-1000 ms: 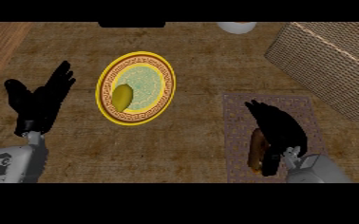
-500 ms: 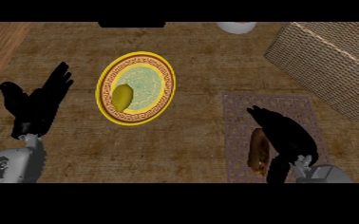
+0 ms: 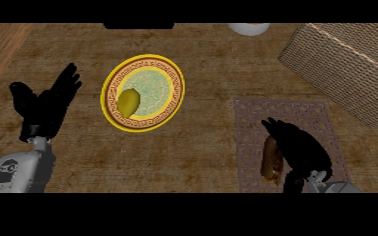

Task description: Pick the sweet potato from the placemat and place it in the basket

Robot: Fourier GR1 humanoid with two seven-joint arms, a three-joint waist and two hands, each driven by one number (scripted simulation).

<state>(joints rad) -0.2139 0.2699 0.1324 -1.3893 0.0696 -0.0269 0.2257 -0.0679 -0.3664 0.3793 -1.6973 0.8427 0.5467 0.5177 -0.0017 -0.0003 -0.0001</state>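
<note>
Head view, reading from the left: the left hand rests near the left edge with fingers straight and spread upward, holding nothing, likely parked out of the way because the work lies on the other side. Next comes a yellow-rimmed plate on the brown surface, with a small green-yellow fruit lying on its lower left part; neither belongs to the task. Further right, a patterned placemat lies flat, and the sweet potato sits lengthwise on its lower half, its left side showing beside the dark fingers. The right hand is just to the right of the sweet potato, open, fingers extended past its upper right side; it has not grasped it yet. At the far right, well apart from the placemat's lower end, the woven basket fills the upper corner, so the carry would run up and to the right. A pale round object shows at the top edge.
</note>
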